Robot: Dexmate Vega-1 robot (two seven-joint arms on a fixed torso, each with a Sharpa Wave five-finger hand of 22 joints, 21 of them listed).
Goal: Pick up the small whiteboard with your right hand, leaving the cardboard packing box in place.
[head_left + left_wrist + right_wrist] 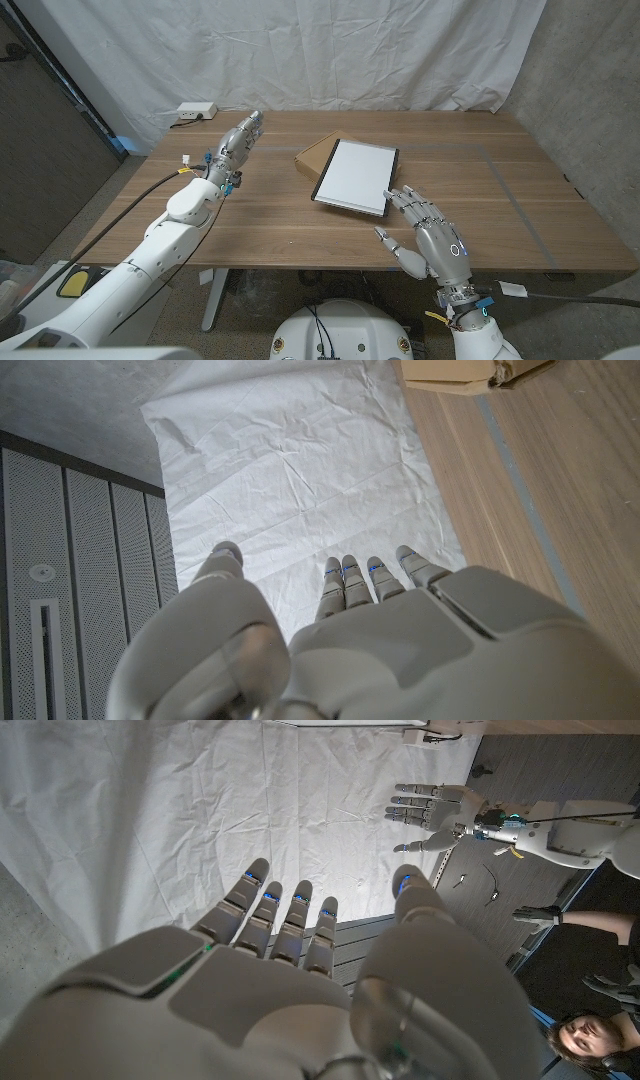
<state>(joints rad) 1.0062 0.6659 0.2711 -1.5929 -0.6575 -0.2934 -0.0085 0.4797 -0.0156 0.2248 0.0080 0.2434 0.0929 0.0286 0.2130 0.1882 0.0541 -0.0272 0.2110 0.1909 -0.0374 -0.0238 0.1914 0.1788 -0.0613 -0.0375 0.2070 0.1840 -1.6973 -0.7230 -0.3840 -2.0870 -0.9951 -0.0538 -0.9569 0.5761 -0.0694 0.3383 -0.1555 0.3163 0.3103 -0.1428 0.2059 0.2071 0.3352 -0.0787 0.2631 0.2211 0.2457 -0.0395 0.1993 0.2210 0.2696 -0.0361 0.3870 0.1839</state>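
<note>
The small whiteboard (352, 177), white with a dark frame, lies at the middle of the table. It rests tilted over a flat cardboard packing box (318, 154) that sticks out at its far left side. My right hand (425, 232) hovers just near and right of the board's near right corner, fingers spread, holding nothing. My left hand (238, 140) is raised over the table's left part with its fingers stretched out and nothing in them. The left wrist view shows the left hand (350, 640) and a corner of the box (455, 375). The right wrist view shows the right hand (290, 990) and, farther off, the left hand (430, 815).
A white power strip (195, 112) lies at the table's far left corner. A white cloth (330, 50) hangs behind the table. Grey tape lines (510, 200) mark the table's right part. A person (590, 1030) shows at the edge of the right wrist view.
</note>
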